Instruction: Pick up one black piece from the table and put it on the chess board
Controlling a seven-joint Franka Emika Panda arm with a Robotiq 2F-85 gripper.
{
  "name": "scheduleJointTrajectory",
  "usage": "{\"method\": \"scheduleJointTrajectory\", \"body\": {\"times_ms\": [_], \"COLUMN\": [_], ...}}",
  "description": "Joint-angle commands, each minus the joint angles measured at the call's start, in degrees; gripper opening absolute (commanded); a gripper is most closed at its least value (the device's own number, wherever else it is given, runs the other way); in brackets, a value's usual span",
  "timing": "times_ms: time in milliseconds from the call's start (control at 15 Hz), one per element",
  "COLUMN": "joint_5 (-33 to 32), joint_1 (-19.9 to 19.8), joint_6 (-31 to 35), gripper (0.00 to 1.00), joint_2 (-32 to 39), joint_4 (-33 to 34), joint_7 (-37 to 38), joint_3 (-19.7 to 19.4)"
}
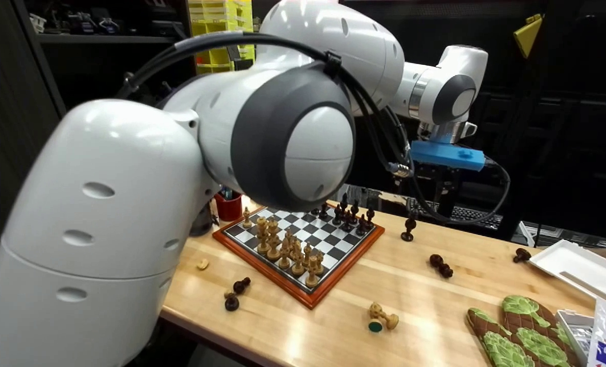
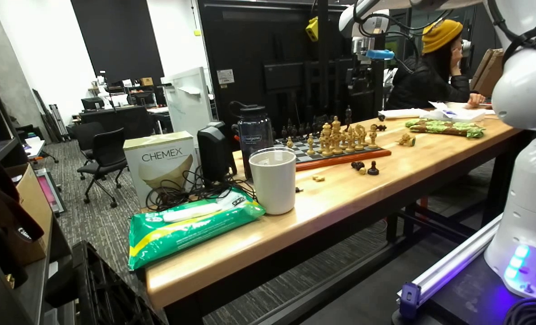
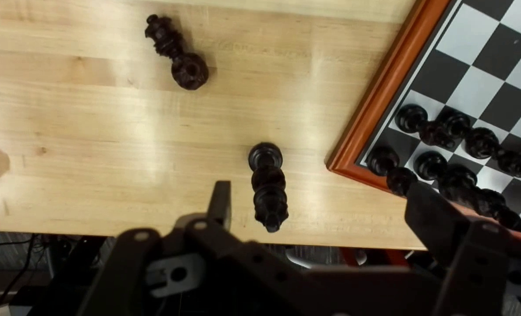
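A black piece [image 3: 268, 186] stands upright on the table beside the chess board. It also shows in both exterior views [image 1: 408, 228] [image 2: 348, 117]. The chess board [image 1: 328, 293] has a reddish-brown rim, whose corner [image 3: 344, 164] lies right of the piece in the wrist view. Black and pale tan pieces stand on the board. My gripper [image 3: 319, 192] is open and empty, with its fingers wide apart in the wrist view. The standing piece appears between them, nearer the left finger. In an exterior view the gripper [image 1: 443, 191] is above the table's far side, its fingers dark against the background.
Another black piece [image 3: 177, 55] lies on its side nearby. Tan pieces [image 1: 382, 317] and black pieces [image 1: 237, 293] lie around the board. A white tray [image 1: 583, 270], oven mitts [image 1: 525, 329], a red cup [image 1: 229, 206], a white cup [image 2: 273, 180] and a bottle [image 2: 253, 128] are on the table.
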Motion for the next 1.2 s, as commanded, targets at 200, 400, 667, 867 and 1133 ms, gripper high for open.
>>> {"method": "scheduleJointTrajectory", "body": {"times_ms": [200,400,667,867,1133], "joint_5": [0.0,0.05,0.15,0.19,0.35], "joint_1": [-0.47,-0.84,-2.74,-3.57,-3.74], "joint_6": [-0.79,-0.92,-1.55,-2.12,-1.75], "gripper": [1.0,1.0,1.0,1.0,1.0], "joint_2": [1.96,3.18,6.88,9.71,13.2], "joint_4": [2.43,3.68,7.62,10.37,13.97], "joint_7": [0.0,-1.13,-2.67,-3.2,-5.21], "joint_3": [0.59,0.74,3.45,4.56,4.78]}}
